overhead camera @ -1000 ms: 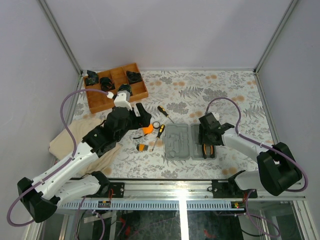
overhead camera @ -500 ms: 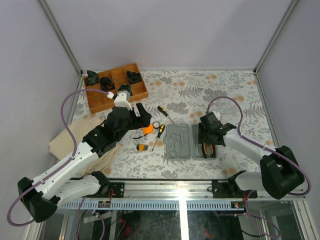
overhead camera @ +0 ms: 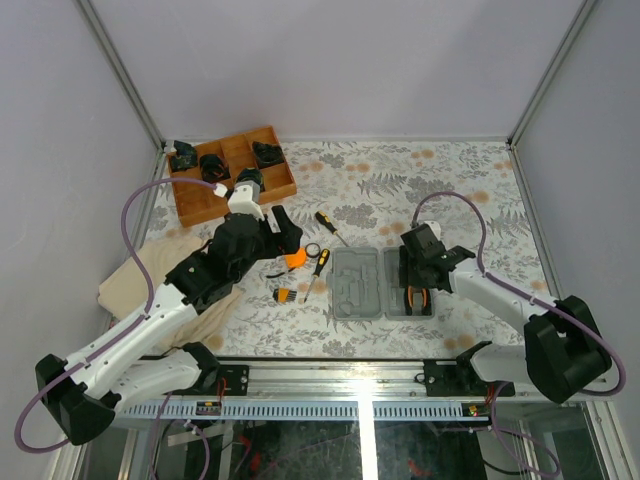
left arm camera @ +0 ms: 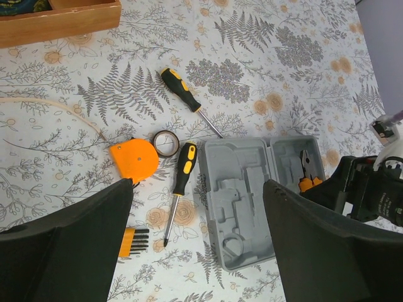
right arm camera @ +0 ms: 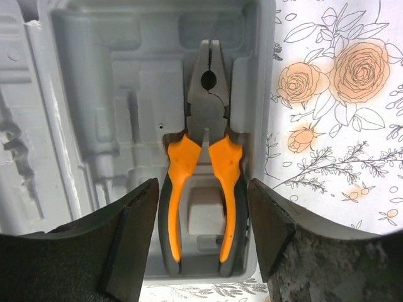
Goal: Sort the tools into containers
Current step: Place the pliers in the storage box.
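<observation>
Right wrist camera looked straight down on the pliers (right arm camera: 204, 170). They had orange handles and lay flat in their own slot in the grey case (right arm camera: 94, 94), with the nose toward the top of the frame. The right gripper (right arm camera: 203, 207) hung over the handles with its fingers (right arm camera: 132, 245) apart, one on each side of the pliers. I could not tell if the fingers touched the handles.

From the top camera, the grey case (overhead camera: 356, 285) lay open just right of the middle of the frame. The pliers (overhead camera: 414, 300) were in its right half, under the right gripper (overhead camera: 420, 265).

The other tools lay on the flowery table (overhead camera: 440, 190) left of the case. In the left wrist view, the lower screwdriver (left arm camera: 181, 179) lay just beside the case's left edge. The upper screwdriver (left arm camera: 182, 91) lay higher up, its tip near the case's top left corner. The black ring (left arm camera: 165, 143) sat just beside the orange tape measure (left arm camera: 133, 161). The orange hex key set lay at the lower left, partly behind a finger. The left gripper (left arm camera: 198, 214) hung above these tools with its fingers wide apart, holding nothing.

A wooden tray (overhead camera: 215, 195) sat at the upper left of the top view, and a beige cloth (overhead camera: 125, 285) lay under the left arm.
</observation>
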### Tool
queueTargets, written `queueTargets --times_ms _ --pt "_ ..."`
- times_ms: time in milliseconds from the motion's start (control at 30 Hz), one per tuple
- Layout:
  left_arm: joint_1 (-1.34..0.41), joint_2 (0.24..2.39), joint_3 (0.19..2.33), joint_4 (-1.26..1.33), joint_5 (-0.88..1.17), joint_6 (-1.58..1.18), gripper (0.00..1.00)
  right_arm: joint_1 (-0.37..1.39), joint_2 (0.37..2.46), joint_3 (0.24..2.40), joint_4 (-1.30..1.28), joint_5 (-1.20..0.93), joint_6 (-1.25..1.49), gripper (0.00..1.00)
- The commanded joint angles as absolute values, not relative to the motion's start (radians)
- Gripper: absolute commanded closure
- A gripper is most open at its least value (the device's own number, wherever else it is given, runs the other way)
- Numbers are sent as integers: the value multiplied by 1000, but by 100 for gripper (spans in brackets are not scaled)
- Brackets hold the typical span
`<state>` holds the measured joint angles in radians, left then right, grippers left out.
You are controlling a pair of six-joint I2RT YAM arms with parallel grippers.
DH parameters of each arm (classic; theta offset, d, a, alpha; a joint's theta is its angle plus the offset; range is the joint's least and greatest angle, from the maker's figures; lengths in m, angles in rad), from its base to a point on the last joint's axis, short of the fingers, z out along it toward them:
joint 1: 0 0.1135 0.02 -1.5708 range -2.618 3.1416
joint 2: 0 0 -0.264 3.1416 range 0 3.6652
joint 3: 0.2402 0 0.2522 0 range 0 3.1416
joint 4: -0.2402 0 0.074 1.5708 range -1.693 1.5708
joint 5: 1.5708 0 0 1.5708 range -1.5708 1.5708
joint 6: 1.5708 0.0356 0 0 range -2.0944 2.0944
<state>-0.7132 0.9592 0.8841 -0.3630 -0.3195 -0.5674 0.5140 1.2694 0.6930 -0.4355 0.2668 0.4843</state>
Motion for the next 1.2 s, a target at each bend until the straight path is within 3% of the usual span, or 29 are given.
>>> queueTargets --times_ms 0,267,567,900,1167 --pt "-706 960 886 -369 -343 -560 17 509 1312 735 -420 264 457 37" --pt "-706 963 887 -373 -347 -557 17 509 1332 731 -435 319 470 54" --pt "-704 971 891 -374 -341 -563 17 508 1233 744 -509 332 480 53" --pt "-704 973 891 -374 -329 -560 17 509 1190 699 -610 296 570 73" --pt "-703 985 895 -376 -320 -566 17 509 1263 694 -613 294 583 82"
